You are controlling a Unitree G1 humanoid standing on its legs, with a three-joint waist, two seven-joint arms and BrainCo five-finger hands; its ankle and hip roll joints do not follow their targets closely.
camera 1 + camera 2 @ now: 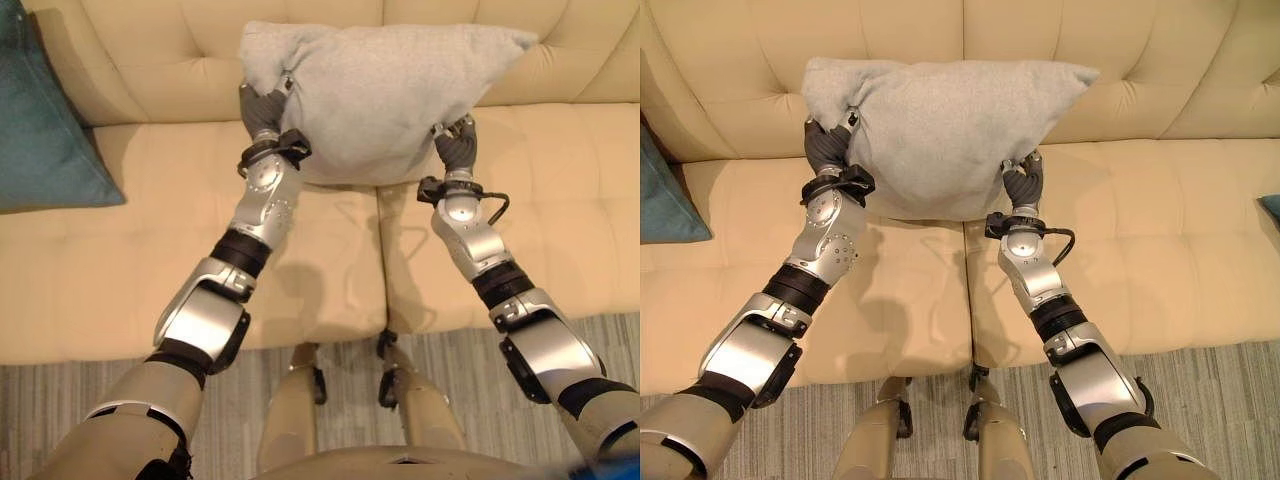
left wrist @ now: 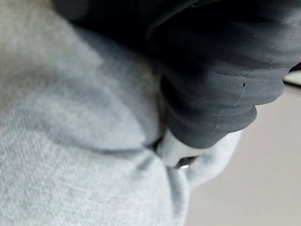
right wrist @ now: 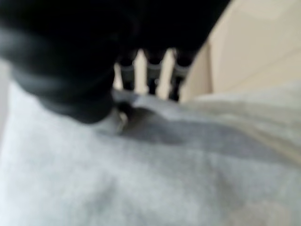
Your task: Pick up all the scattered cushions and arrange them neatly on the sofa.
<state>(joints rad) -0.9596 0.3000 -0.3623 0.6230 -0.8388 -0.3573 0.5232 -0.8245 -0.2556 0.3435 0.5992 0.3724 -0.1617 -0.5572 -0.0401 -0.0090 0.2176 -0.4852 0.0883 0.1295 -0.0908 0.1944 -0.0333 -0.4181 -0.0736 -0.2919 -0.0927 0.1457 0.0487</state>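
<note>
Grey fleecy cushion (image 1: 380,95), plump and creased, pinched at its sides by left hand (image 1: 262,108) and right hand (image 1: 456,143) above cream sofa (image 1: 120,270).

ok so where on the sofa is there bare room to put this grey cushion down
The grey cushion is gripped at its sides by the left hand and right hand, against the sofa backrest. The seat under and right of it lies bare, up to a blue bit at the right edge. The left end is crowded by a teal cushion.
</note>
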